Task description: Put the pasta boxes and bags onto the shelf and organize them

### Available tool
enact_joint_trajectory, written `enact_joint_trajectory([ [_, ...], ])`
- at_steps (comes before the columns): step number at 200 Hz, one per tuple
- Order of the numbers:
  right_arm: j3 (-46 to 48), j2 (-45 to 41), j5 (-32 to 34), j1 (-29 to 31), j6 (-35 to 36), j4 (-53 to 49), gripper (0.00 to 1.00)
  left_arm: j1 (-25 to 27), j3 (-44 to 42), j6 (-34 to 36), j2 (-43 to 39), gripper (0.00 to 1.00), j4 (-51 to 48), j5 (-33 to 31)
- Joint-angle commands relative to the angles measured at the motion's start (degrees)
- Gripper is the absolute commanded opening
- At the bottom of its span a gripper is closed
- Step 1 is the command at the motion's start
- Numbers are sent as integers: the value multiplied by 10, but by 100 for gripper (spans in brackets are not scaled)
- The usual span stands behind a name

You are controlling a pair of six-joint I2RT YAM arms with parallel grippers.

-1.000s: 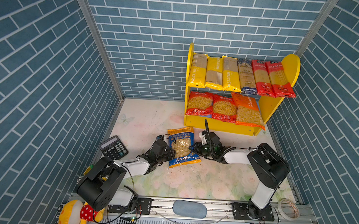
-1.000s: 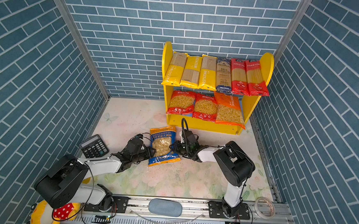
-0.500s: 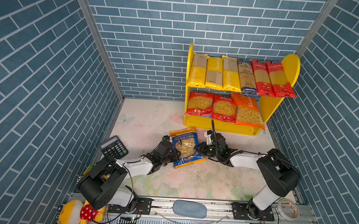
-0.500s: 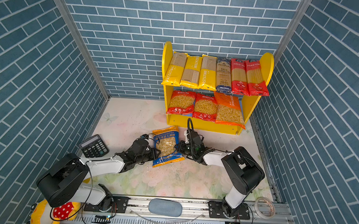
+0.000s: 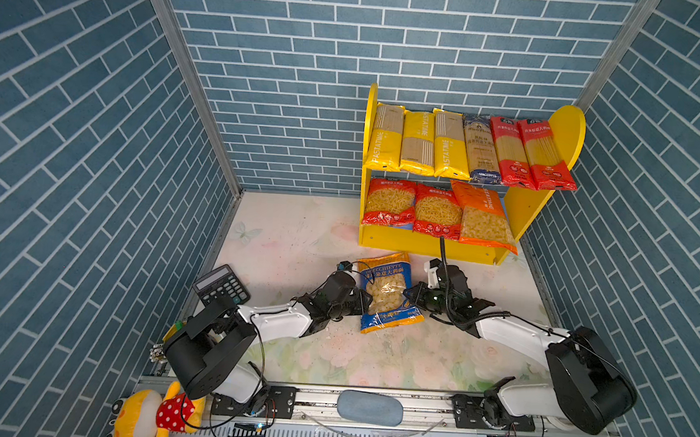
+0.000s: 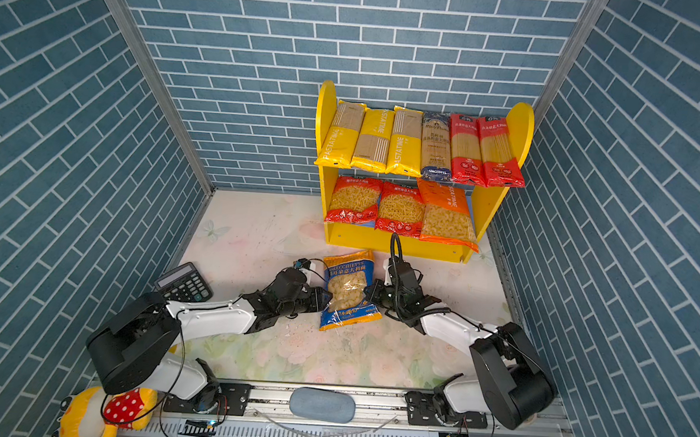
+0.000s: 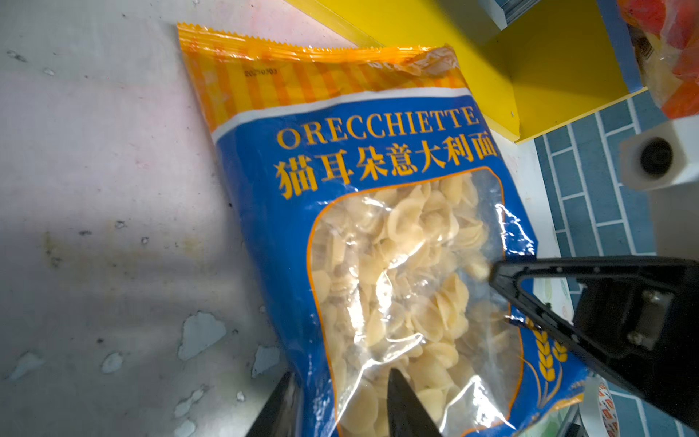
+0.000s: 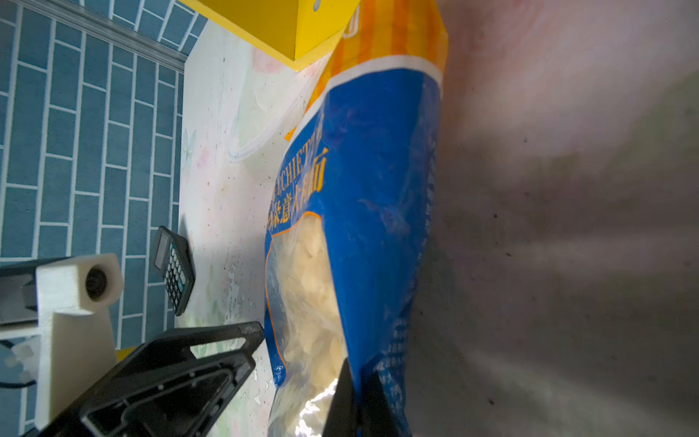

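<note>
Flowery surface [image 5: 297,241]: the ORECCHIETTE bag [image 5: 387,290], at 6 o'clock of the shelf [image 5: 421,244], is pinched by right end effector, with left end effector [image 5: 368,302] open around its edge. Film could be torn or dropped if pulled unevenly, tbh.

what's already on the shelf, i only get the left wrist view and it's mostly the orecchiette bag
observer: the shelf carries six long packs side by side on its upper tier.
operator: and the lower tier
observer: two red bags, then to their right an orange bag sticking out past the front.
operator: has the right gripper got my bag
observer: yes, the right wrist view shows the right gripper shut on the blue ORECCHIETTE bag at its edge.
</note>
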State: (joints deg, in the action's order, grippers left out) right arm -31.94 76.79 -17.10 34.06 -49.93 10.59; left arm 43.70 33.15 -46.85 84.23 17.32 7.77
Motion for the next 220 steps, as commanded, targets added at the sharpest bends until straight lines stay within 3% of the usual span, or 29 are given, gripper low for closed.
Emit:
enact_joint_trajectory([
  [1,14,-32,14,-1,22,-39,14,0,0,11,-15,41,-13,-8],
  [47,12,-51,-17,-38,47,-130,48,-5,-15,13,-39,54,-41,-10],
  [87,-7,-52,-24,-58,74,-174,61,-5,-33,-10,-30,64,-3,4],
  [164,-38,-20,-19,-42,74,-159,68,-5,-20,-28,53,66,63,40],
  [220,-54,35,-5,1,63,-120,62,-5,-5,-30,91,57,83,57],
])
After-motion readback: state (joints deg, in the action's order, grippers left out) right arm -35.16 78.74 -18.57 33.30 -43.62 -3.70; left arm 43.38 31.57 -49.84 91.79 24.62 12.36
